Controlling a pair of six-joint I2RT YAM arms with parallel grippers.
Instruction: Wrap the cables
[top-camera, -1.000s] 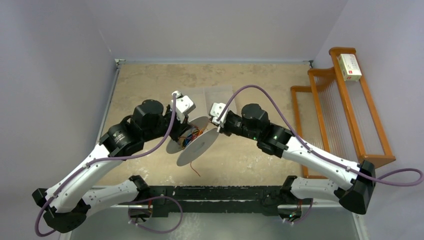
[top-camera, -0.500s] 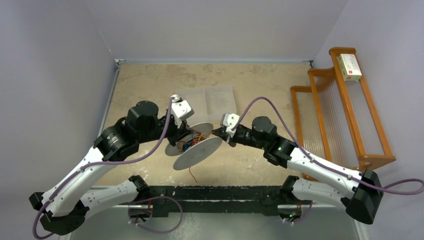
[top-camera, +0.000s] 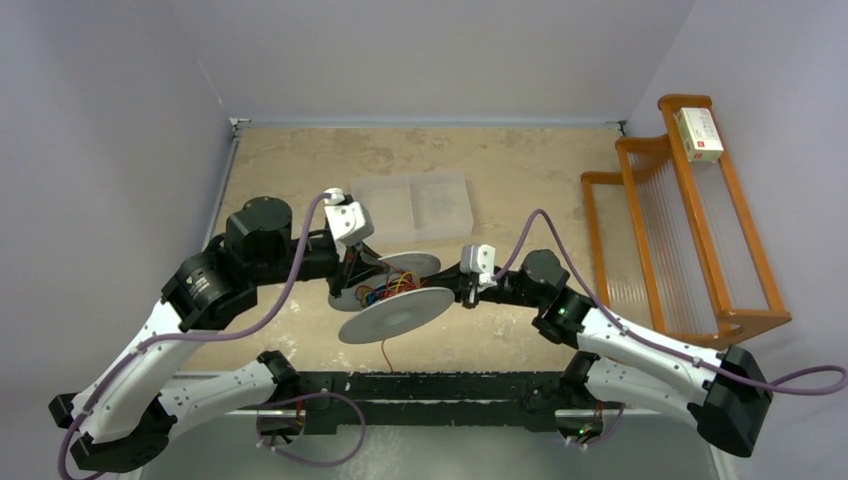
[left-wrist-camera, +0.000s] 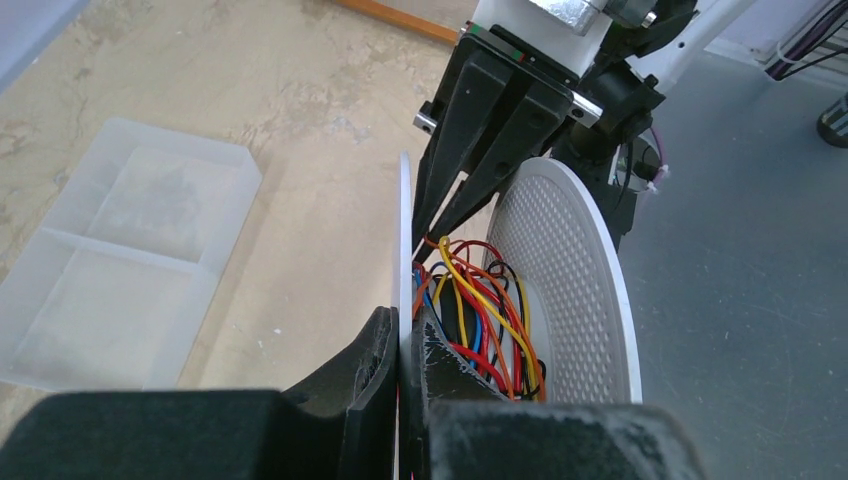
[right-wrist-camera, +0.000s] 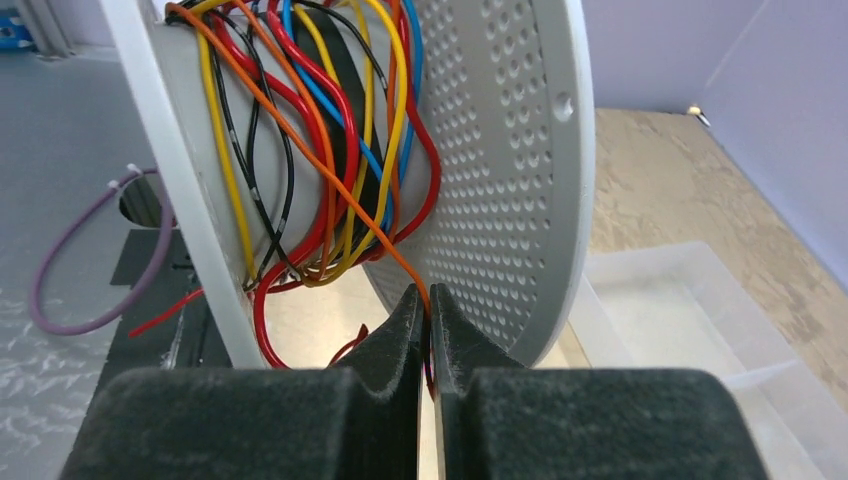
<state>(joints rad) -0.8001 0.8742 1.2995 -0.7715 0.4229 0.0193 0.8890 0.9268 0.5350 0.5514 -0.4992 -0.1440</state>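
I am clamping my left pincer (left-wrist-camera: 398, 335) on the thin rim of one disc of the grey spool (top-camera: 395, 312), high above the middle of the table (top-camera: 520, 180). The cables (right-wrist-camera: 330, 150) are sitting in loose coloured loops between the spool's two discs. My right pincer (right-wrist-camera: 428, 305) is squeezing one orange strand, closed tight around it.

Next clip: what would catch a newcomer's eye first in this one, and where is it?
The grey spool held between both arms at mid-table, with red, yellow, blue and black cables tangled between its discs. The left gripper clamps one disc's rim, and the right gripper pinches an orange strand. An orange rack stands at the far right.
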